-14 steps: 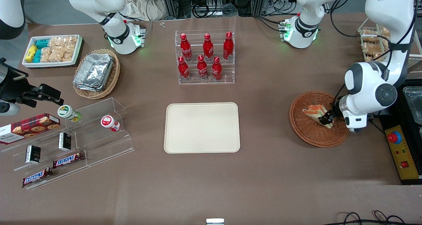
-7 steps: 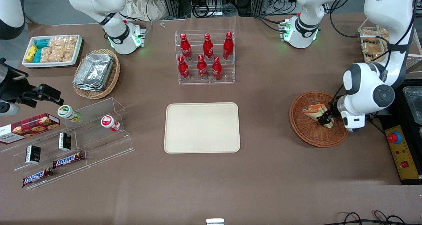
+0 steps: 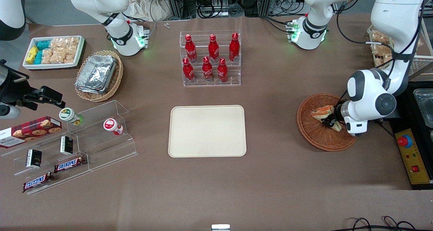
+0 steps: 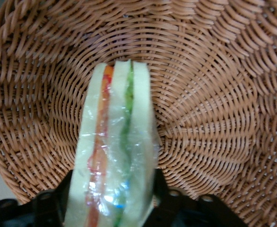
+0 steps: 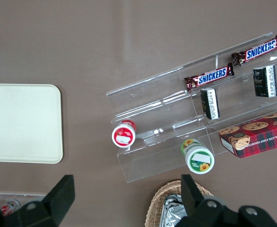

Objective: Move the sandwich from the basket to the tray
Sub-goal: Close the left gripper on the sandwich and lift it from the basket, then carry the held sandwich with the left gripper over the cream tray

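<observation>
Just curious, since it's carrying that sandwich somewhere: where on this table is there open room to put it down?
The claw grips the sandwich over the basket. The tray is wholly bare, as is the table strip between it and the basket. It is crowded at the cola bottle rack and the clear snack shelves toward the parked arm's end.

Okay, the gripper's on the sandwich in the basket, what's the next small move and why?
Probably lift straight up. The gripper is shut on the sandwich, fingers on both bread faces, but the wedge still sits low over the basket, within its rim. Raising it first should clear the rim before carrying it sideways to the tray.
</observation>
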Motion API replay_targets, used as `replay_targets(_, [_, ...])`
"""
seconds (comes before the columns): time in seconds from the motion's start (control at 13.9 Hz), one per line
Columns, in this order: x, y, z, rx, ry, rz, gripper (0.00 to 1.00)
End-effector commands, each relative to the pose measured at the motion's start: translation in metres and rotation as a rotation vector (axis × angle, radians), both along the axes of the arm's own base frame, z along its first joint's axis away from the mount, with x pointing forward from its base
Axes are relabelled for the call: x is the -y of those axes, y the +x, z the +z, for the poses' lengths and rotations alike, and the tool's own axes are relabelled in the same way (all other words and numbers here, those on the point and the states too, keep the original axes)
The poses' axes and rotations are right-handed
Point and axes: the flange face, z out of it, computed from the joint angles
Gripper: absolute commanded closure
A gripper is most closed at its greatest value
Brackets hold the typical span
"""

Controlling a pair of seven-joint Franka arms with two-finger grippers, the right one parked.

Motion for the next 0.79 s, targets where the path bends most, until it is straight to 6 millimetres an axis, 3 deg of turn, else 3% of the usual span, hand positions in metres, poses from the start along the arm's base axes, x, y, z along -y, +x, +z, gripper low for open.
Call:
replay_targets(0.0, [0.011,0.006,0.062,0.05,0.03,-0.031,1.0])
replay_targets(0.07, [0.012,0.016,0.101,0.072,0.033,-0.062,1.0])
replay_targets(0.36, [0.047,0.038,0.195,-0.01,-0.028,-0.333,1.0])
replay_targets(0.43, [0.07,0.038,0.211,0.008,-0.05,-0.427,1.0])
replay_targets(0.58, [0.095,0.042,0.221,0.042,-0.116,-0.658,1.0])
replay_targets(0.65, [0.124,0.044,0.221,0.043,-0.14,-0.789,1.0])
replay_targets(0.72, [0.155,0.038,0.219,0.034,-0.13,-0.813,1.0])
